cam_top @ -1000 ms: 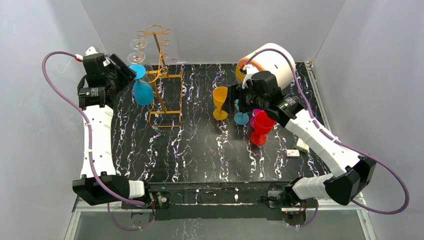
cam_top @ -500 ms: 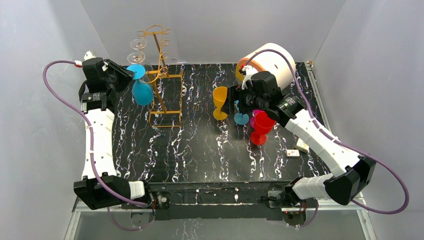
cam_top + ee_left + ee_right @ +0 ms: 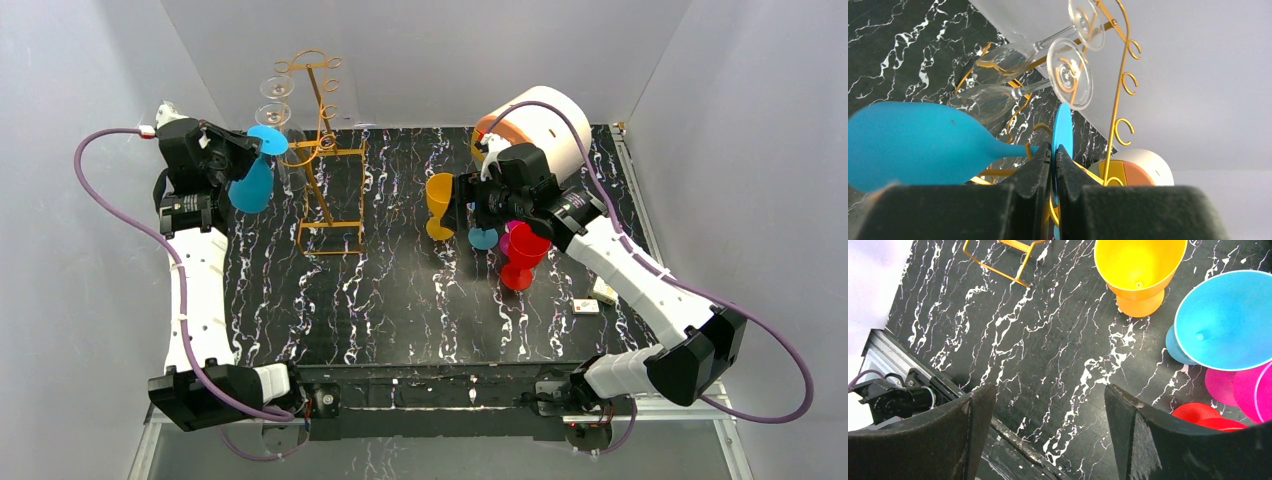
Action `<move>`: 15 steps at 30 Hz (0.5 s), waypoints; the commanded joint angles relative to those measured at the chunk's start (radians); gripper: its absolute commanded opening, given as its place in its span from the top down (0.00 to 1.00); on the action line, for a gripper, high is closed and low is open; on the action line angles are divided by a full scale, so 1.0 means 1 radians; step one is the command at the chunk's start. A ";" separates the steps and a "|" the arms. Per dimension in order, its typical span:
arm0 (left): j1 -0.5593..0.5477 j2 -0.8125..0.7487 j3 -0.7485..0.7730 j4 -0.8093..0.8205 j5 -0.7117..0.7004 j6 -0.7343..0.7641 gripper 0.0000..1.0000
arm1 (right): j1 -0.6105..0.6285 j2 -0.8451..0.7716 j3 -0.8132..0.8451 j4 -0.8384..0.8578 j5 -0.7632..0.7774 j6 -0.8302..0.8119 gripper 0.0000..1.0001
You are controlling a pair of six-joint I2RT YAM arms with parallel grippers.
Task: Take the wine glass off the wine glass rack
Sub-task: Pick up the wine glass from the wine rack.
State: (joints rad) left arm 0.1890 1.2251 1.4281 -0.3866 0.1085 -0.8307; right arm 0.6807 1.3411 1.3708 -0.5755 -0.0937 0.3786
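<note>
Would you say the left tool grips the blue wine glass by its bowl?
No, the left tool pinches the blue wine glass by its flat foot disc, bowl free.

your right gripper [image 3: 1048, 390] gapes over the marbled table [image 3: 998, 315]; beyond the right jaw: yellow cup [image 3: 1138, 265], blue cup [image 3: 1228, 325], maybe a pink cup [image 3: 1233, 385].

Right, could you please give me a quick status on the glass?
Left claw shut on blue wine glass foot. Right claw open, empty. Glass tilted, still on the wine glass rack. Two clear glasses hang close by.
</note>
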 commanded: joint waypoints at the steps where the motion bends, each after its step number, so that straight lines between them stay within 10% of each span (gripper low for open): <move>1: 0.005 -0.019 -0.013 0.000 0.015 0.022 1.00 | -0.004 -0.003 0.044 0.015 -0.014 0.009 0.12; 15: 0.007 -0.027 0.016 0.008 0.010 0.033 1.00 | -0.004 -0.003 0.050 0.007 -0.011 0.008 0.12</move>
State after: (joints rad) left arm 0.1890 1.2186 1.4277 -0.3702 0.1314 -0.8047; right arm 0.6807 1.3415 1.3731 -0.5766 -0.0944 0.3870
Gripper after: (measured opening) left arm 0.019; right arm 0.881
